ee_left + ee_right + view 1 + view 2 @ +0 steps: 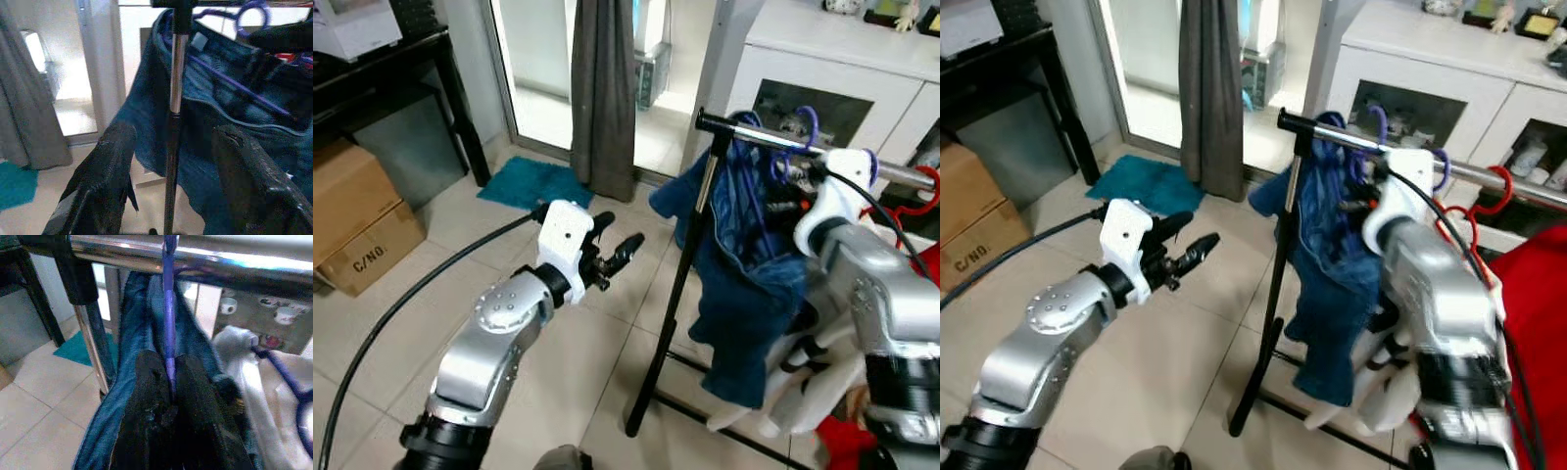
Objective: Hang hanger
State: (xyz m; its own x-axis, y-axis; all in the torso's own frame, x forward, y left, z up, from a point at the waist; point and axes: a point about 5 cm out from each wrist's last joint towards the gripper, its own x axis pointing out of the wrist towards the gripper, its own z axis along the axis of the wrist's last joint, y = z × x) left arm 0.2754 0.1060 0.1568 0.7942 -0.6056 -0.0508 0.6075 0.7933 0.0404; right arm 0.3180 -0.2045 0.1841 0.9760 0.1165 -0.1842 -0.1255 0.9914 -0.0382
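A purple hanger (168,308) carrying blue jeans (744,294) hangs with its hook over the chrome rail (205,257) of a black clothes rack (680,284). My right gripper (170,382) is shut on the hanger's neck just below the rail, and its white wrist (832,196) shows by the rail. My left gripper (619,253) is held open in the air left of the rack's upright, and nothing is between its fingers (105,171). The jeans drape down the rack's left end.
A red hanger (911,206) and a second purple hanger (288,387) with white cloth hang further along the rail. White cabinets (822,78) stand behind. A grey curtain (602,98), a teal mat (533,181) and cardboard boxes (357,220) are to the left.
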